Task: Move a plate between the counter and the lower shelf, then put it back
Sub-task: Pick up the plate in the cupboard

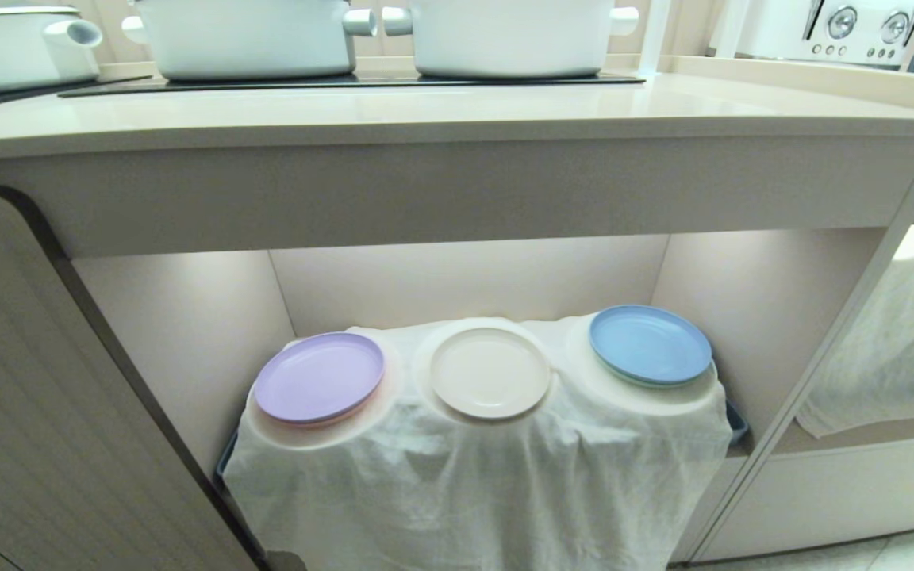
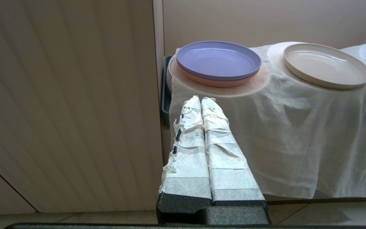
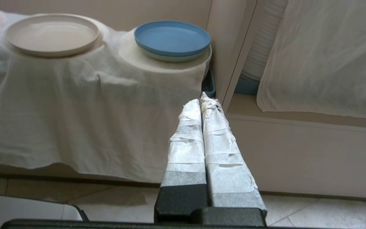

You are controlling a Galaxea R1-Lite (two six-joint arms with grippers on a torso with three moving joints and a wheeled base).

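The cream plate [image 1: 490,372] [image 2: 326,65] [image 3: 52,34] lies flat on the middle hump of the white cloth [image 1: 473,484] in the lower shelf [image 1: 465,281]. Above it runs the beige counter [image 1: 457,111]. Neither arm shows in the head view. My left gripper [image 2: 201,99] is shut with nothing in it, low in front of the cloth below the lilac plate. My right gripper [image 3: 202,98] is shut and empty too, low by the cloth's right end, below the blue plate and well apart from the cream plate.
A lilac plate [image 1: 320,376] sits on the left hump, a light blue plate [image 1: 650,344] on the right one. White pots [image 1: 247,36] [image 1: 508,33] stand on the black glass of the counter. A cabinet door [image 1: 44,412] stands left; another cloth [image 1: 893,341] hangs right.
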